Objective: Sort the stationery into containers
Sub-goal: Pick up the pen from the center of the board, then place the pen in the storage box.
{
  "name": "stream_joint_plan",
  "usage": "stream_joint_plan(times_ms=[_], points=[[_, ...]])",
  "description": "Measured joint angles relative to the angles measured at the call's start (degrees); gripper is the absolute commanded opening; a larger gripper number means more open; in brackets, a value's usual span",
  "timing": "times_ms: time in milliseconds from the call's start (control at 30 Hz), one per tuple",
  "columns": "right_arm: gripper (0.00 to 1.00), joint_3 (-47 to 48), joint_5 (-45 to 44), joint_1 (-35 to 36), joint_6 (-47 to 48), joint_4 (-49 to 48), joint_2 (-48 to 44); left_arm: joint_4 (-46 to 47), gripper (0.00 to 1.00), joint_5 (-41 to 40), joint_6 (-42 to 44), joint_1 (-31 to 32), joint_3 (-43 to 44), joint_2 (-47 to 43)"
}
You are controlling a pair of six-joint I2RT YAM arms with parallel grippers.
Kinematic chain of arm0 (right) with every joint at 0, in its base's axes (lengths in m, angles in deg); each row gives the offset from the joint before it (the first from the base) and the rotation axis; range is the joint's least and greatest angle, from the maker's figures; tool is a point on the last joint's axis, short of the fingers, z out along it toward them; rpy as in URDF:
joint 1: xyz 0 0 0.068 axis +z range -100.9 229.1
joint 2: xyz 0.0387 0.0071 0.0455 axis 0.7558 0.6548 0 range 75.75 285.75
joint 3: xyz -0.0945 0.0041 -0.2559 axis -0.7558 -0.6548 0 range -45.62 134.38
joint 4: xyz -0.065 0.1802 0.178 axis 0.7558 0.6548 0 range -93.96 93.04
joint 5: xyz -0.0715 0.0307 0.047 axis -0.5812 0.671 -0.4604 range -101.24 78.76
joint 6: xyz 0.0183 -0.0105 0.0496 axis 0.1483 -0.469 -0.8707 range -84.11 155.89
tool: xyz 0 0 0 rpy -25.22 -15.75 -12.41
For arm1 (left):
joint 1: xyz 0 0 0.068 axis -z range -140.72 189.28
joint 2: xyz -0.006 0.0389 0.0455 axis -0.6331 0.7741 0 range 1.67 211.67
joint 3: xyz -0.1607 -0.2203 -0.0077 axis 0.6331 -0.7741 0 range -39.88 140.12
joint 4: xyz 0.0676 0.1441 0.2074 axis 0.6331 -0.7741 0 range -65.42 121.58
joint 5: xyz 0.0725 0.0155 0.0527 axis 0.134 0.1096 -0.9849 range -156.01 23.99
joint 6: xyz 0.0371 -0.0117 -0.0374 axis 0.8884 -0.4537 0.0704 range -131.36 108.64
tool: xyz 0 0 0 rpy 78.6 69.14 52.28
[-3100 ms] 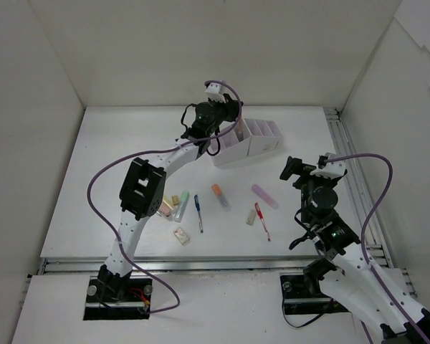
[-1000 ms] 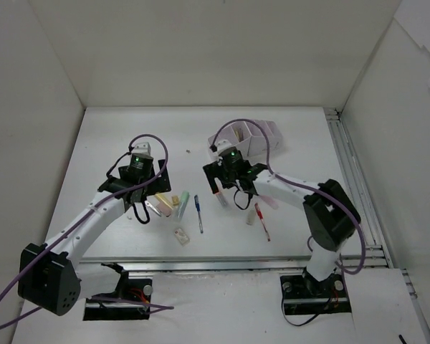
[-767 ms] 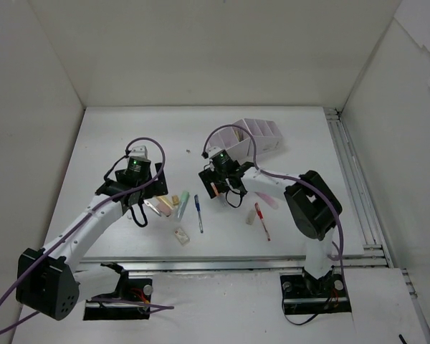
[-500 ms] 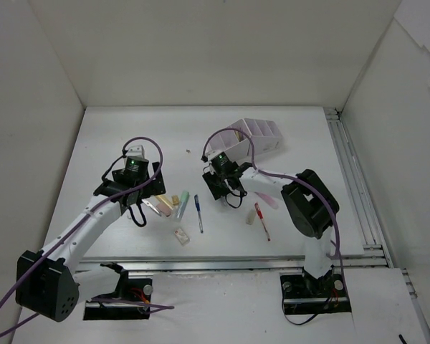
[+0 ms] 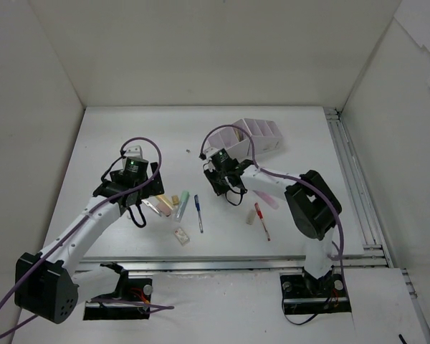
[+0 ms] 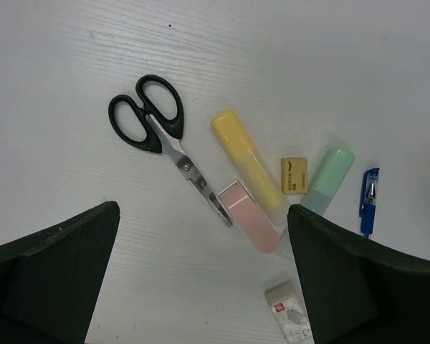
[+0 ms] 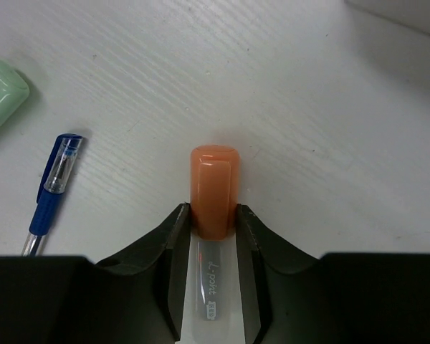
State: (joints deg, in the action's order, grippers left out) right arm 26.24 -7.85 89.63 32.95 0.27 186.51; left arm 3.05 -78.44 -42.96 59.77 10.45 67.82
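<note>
My right gripper [image 7: 211, 216] is pinched narrow on the orange marker [image 7: 213, 188]. The fingers sit either side of the lower end of the cap, and the cap points away from the wrist. I judge the step in hand to be the lift and carry to the organizer [image 5: 254, 136], which stands near, beyond the gripper, on the table [image 5: 129, 129].

To do it well I'd rise straight up and hold the squeeze steady, since the grip is close to the cap end and the marker could pivot. I'd stay off the blue pen [image 7: 54, 190] just to the left, then clear the organizer's rim before letting go.

My left gripper [image 6: 203, 215] hangs wide open above the scissors [image 6: 154, 132] and the yellow highlighter [image 6: 247, 158].

The marker's clear barrel carries small print that seems to read "point". The tan eraser [image 6: 294, 175] has dark lettering that I can't make out.
</note>
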Motion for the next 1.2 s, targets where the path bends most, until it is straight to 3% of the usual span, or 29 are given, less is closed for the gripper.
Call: stream_joint_plan(times_ms=[167, 333, 433, 800, 1200], points=[[0.00, 0.4, -0.5, -0.6, 4.5, -2.3, -6.2, 0.0, 0.99, -0.3, 0.0, 0.0, 0.0, -1.0], [0.00, -3.3, 3.9, -4.6, 9.8, -18.9, -15.9, 0.0, 0.99, -0.3, 0.0, -0.4, 0.0, -1.0], [0.00, -3.3, 7.6, -8.3, 12.6, -28.2, -17.1, 0.0, 0.99, -0.3, 0.1, -1.1, 0.2, -0.6], [0.00, 5.2, 26.9, -18.3, 15.5, -37.9, -2.7, 0.1, 1.00, 0.5, 0.1, -3.5, 5.0, 5.6], [0.01, 8.2, 31.0, -19.3, 15.0, -41.3, 5.6, 0.3, 0.99, 1.9, 0.1, -5.4, 7.2, 11.8]])
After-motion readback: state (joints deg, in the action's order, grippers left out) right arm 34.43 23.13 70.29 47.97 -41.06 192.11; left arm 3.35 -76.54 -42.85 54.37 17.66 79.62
